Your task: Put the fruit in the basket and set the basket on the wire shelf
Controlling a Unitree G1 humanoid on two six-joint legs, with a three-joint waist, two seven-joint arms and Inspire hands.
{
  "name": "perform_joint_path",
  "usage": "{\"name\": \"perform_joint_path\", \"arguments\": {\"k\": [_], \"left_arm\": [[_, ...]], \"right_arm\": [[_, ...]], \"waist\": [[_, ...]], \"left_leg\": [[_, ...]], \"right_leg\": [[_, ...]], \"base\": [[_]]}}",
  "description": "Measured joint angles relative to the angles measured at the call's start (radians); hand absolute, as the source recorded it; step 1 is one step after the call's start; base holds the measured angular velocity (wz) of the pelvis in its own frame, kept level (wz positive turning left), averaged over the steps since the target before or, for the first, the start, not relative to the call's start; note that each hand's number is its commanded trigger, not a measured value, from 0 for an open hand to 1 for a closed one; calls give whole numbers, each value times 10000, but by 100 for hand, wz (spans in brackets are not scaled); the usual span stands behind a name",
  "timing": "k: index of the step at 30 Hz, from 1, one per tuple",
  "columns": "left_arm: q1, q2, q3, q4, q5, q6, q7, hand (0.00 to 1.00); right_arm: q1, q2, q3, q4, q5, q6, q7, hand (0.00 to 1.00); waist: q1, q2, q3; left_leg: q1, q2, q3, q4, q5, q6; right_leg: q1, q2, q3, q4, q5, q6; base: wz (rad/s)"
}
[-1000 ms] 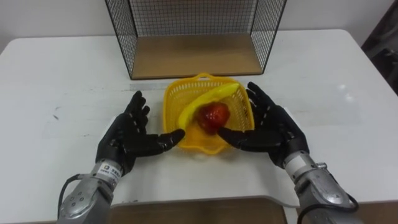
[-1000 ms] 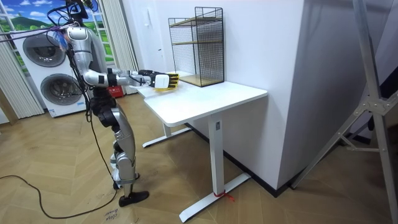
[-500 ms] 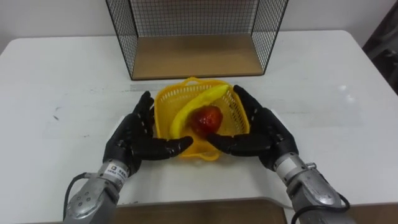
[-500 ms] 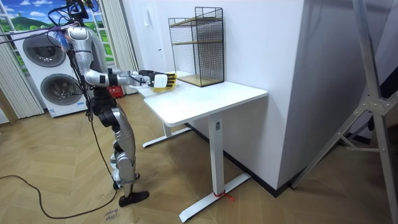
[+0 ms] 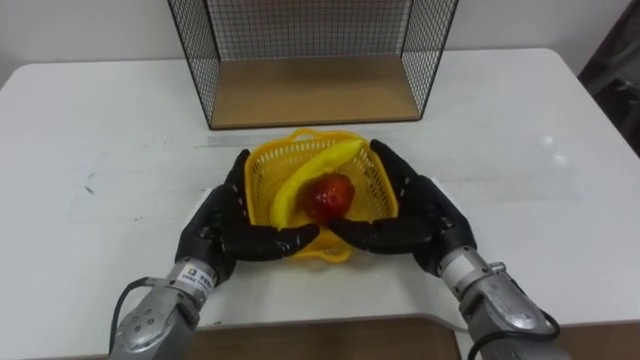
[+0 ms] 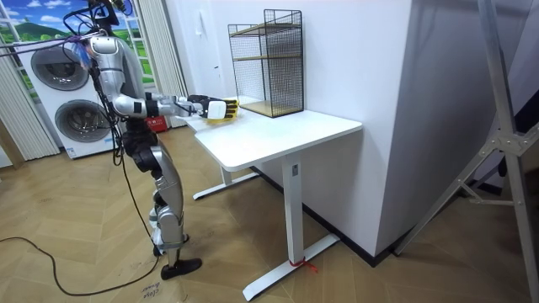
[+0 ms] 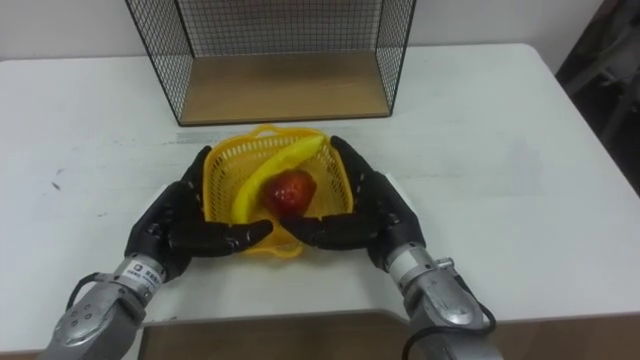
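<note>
You're looking down on one white table (image 5: 100, 120), smooth and bare apart from the work. In the room view it stands on a wood floor (image 6: 84, 269) beside a white wall, and the robot stands at the end of the table on the room view's left. Behind the robot are two washing machines, one (image 6: 63, 63) stacked on the other (image 6: 84, 126).

There's one wire shelf (image 5: 310, 35), black mesh with a wooden board (image 5: 310, 90) as its floor. It sits against the table's far edge, about midway along, with its open side facing you.

Just in front of it, toward the near edge, is one yellow basket (image 5: 262, 168). It holds two pieces of fruit. One banana (image 5: 298, 180) lies slantwise across it, and one red fruit (image 5: 326, 195) lies against the banana on its right.

Both hands are on the basket. Your left hand (image 5: 212, 228) lies flat against the left wall with its fingers spread wide and straight, and its thumb reaches along the near wall. Your right hand (image 5: 425, 215) mirrors it on the right wall, palm in and fingers long. The two thumbs almost meet over the near rim. The hands press on the basket from both sides rather than curling round it. You can't tell whether the basket rests on the table or hangs just clear of it.
</note>
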Motion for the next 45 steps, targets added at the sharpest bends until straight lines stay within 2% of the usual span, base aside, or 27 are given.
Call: {"name": "perform_joint_path", "arguments": {"k": [12,18,26,37,45], "left_arm": [[-70,-37,-71,-14,-9,-73,11,0],[-126,-5,-137,-15,-4,-73,26,0],[-454,39,-163,-273,-23,-70,69,0],[-960,156,-139,-968,-227,-70,257,0],[-1023,41,-150,-1015,-495,-70,494,0]], "right_arm": [[-7,12,1,2,263,-14,-208,0],[-98,19,0,-1,314,-15,-350,0],[-361,21,75,3,578,-15,-904,0],[-1069,-11,186,-69,1075,-23,-1593,0],[-1068,21,303,-70,1093,-110,-1665,0]], "waist": [[-38,4,7],[-24,90,63],[40,98,62],[50,1,47],[19,2,45]], "left_leg": [[-27,-20,6,39,12,13],[-94,-16,-31,-44,11,13],[-167,-11,-5,36,37,-1],[67,28,200,-66,39,-3],[79,66,229,-64,49,-23]], "right_leg": [[-57,-20,3,-6,-1,1],[-63,-20,-109,-7,-1,1],[-203,-16,-85,-41,2,-2],[-56,49,130,-164,19,-8],[-46,86,130,-153,38,-32]], "base": [[0],[1],[-1],[-6],[-1]]}}
